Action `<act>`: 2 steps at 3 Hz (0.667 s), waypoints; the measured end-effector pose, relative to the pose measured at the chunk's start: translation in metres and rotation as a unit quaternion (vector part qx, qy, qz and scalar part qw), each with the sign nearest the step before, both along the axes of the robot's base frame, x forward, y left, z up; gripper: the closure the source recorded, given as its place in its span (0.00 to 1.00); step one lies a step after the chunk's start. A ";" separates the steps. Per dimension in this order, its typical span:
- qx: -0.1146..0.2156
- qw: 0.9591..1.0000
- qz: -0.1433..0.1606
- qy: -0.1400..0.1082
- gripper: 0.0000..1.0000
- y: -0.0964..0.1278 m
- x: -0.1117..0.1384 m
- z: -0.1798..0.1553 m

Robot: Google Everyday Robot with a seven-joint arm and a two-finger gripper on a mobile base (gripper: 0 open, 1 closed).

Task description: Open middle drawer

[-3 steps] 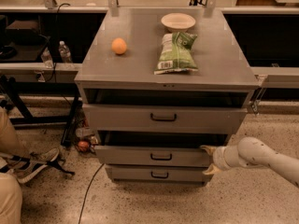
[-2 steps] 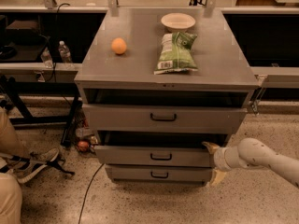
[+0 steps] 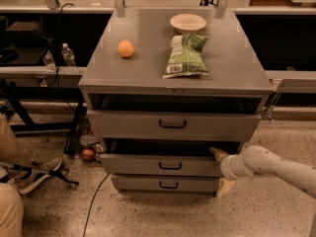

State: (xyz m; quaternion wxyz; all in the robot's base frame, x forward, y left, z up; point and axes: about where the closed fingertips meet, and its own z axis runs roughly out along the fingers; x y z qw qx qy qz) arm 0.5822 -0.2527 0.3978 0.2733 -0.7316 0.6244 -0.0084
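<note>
The middle drawer (image 3: pixel 163 165) is the grey front with a small black handle (image 3: pixel 170 166), between a taller top drawer (image 3: pixel 173 125) and a narrow bottom drawer (image 3: pixel 165 184). It stands pulled out a little, with a dark gap above its front. My gripper (image 3: pixel 220 169) is at the right end of the middle drawer front, on a white arm (image 3: pixel 276 169) coming in from the right. It is open, with one fingertip (image 3: pixel 216 152) above the front's top edge and the other (image 3: pixel 223 186) below it, beside the bottom drawer.
The cabinet top (image 3: pixel 148 68) holds an orange (image 3: pixel 125 48), a green chip bag (image 3: pixel 186 56) and a white bowl (image 3: pixel 187 21). The top drawer is also slightly out. A person's leg and shoe (image 3: pixel 29 169) are at the left, with a cable and a small red object (image 3: pixel 88 154) on the floor.
The gripper's fingers have spread wider apart at the right end of the middle drawer. The drawers look unchanged.
</note>
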 end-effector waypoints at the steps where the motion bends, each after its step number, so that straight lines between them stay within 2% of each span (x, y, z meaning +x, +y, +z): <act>1: -0.021 1.000 0.003 0.008 0.04 0.010 -0.001 -0.005; 2: -0.028 1.000 0.004 0.012 0.26 0.014 -0.002 -0.008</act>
